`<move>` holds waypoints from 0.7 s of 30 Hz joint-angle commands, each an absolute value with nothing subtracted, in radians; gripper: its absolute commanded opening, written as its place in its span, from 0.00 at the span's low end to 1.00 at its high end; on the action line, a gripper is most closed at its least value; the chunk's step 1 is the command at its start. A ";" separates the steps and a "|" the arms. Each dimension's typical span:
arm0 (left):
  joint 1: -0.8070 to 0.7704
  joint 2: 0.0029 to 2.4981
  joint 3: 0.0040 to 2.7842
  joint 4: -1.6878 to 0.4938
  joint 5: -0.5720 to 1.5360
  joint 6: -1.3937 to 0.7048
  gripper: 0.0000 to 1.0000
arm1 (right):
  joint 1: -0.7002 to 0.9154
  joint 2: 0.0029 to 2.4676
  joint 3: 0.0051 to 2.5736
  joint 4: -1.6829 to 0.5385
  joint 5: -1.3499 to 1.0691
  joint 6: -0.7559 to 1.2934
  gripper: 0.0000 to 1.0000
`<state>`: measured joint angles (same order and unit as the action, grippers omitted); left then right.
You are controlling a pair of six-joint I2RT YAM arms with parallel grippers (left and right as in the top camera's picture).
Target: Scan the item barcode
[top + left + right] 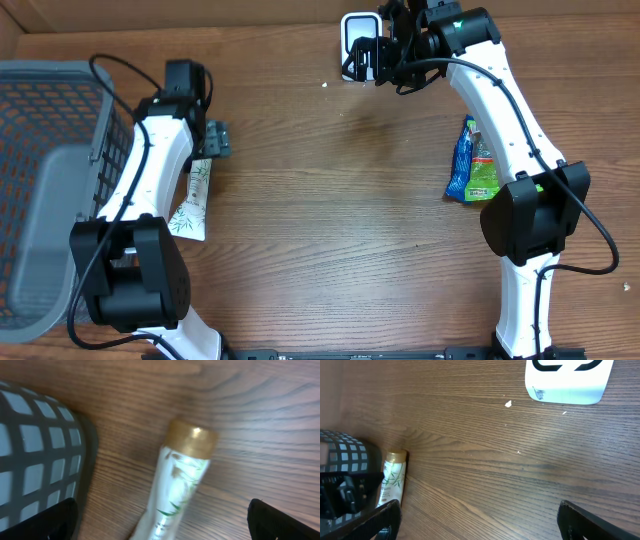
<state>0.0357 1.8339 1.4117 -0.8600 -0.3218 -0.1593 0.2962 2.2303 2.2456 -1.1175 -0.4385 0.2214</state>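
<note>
Lower the wide-open left tool [162, 522] around the tube [180, 480] lying on the worktop [260, 420] beside the basket [40, 435]; close across its body below the gold cap [192, 437], leaving print uncovered. Leave the right tool [477, 520], also wide, empty, by the scanner [568, 382].

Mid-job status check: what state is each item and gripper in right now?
left gripper: open, over the tube, holding nothing.
right gripper: open, near the scanner, holding nothing.
tube: lying flat, cap on, beside the basket.
scanner: set down, untouched.
packet: lying flat, not held.
basket: upright.
</note>
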 commanded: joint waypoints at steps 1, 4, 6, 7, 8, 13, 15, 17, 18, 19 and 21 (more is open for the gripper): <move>0.041 1.831 1.336 -0.822 -0.289 -0.104 1.00 | 0.300 2.222 2.251 -1.114 -0.446 0.208 1.00; 0.041 1.831 1.277 -0.791 -0.295 -0.105 0.96 | 0.300 2.222 2.251 -1.114 -0.446 0.208 1.00; 0.041 1.831 1.232 -0.762 -0.284 -0.115 0.94 | 0.300 2.222 2.251 -1.114 -0.446 0.208 1.00; 0.041 1.831 1.206 -0.743 -0.266 -0.120 0.93 | 0.300 2.222 2.251 -1.114 -0.446 0.208 1.00; 0.040 1.831 1.185 -0.728 -0.250 -0.121 0.93 | 0.300 2.222 2.251 -1.114 -0.446 0.208 1.00; 0.037 1.831 1.108 -0.680 -0.159 -0.183 0.85 | 0.300 2.222 2.251 -1.114 -0.446 0.208 1.00; 0.033 1.831 1.091 -0.665 -0.095 -0.183 0.82 | 0.300 2.222 2.251 -1.116 -0.446 0.208 1.00; 0.021 1.831 1.079 -0.646 -0.038 -0.183 0.80 | 0.300 2.222 2.251 -1.121 -0.446 0.208 1.00; 0.010 1.831 1.078 -0.641 -0.023 -0.183 0.81 | 0.300 2.222 2.251 -1.123 -0.446 0.207 1.00; -0.002 1.831 1.078 -0.636 -0.013 -0.184 0.81 | 0.300 2.222 2.251 -1.125 -0.446 0.207 1.00; -0.039 1.831 1.078 -0.618 0.020 -0.183 0.81 | 0.300 2.222 2.251 -1.126 -0.446 0.207 1.00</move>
<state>0.0212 1.8339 1.0897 -0.6407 -0.1081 -0.1635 0.2962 2.2303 2.2456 -1.1259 -0.4412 0.2153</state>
